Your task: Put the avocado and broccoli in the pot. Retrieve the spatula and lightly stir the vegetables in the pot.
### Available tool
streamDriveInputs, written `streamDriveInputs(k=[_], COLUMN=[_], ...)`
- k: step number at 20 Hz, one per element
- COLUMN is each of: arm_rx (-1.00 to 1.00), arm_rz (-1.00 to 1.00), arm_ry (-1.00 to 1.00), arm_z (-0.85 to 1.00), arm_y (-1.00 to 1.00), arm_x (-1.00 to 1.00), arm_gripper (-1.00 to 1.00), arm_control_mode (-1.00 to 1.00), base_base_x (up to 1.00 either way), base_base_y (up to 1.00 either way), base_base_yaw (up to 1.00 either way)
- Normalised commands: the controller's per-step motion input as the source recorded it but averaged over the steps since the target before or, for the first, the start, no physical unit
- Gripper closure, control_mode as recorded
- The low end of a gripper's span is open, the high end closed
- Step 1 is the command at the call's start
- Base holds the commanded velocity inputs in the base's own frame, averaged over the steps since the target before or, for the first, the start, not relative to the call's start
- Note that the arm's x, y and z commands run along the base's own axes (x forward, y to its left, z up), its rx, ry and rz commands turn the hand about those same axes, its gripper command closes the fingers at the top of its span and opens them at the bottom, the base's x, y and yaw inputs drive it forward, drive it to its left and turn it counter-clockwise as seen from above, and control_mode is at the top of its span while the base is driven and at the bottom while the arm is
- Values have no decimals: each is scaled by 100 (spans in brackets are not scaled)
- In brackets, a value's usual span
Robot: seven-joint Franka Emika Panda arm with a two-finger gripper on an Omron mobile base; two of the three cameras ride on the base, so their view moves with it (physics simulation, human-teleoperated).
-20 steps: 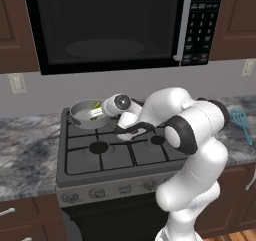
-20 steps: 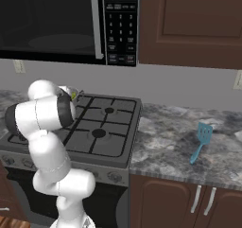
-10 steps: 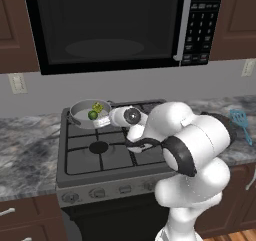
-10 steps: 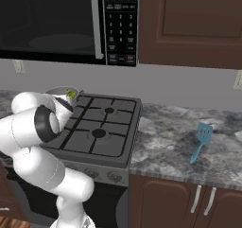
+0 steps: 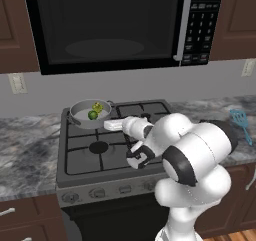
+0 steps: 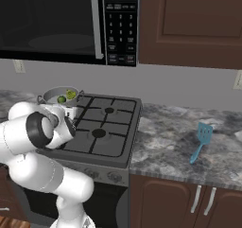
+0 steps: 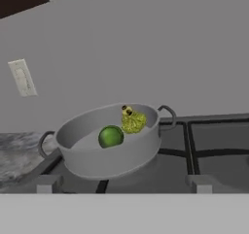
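Dark wood cabinets and one black microwave hang over a black four-burner stove set into a grey marbled counter. One pot sits on the far left burner, grey metal with a pale inside and two small side handles. Inside it lie two vegetables: one avocado, a smooth dark green ball, and one broccoli, a lumpy yellow-green floret, just beside each other (the floret farther back, against the pot's wall, in the hand view). One spatula, light blue with a slotted head, lies flat on the counter well to the right of the stove, well apart from the pot, its head toward the wall.

One white arm bends low over the front of the stove, its hand reaching toward the pot from the right. The gripper sits just right of the pot, near its rim, with its fingers spread wide and nothing between them. One wall outlet shows to the left, beyond the pot.
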Motion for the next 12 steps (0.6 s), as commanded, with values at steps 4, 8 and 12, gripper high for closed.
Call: streamDriveInputs(k=[4, 8, 12], arm_rx=[-1, -9, -22], arm_rz=[-2, 0, 0], arm_ry=[1, 35, 45], arm_z=[23, 87, 100], arm_y=[-55, -46, -61], arm_x=[5, 11, 19], arm_gripper=[-100, -100, -100], arm_control_mode=[-100, -100, -100], base_base_x=[0, 0, 0], base_base_y=[0, 0, 0], base_base_yaw=[0, 0, 0])
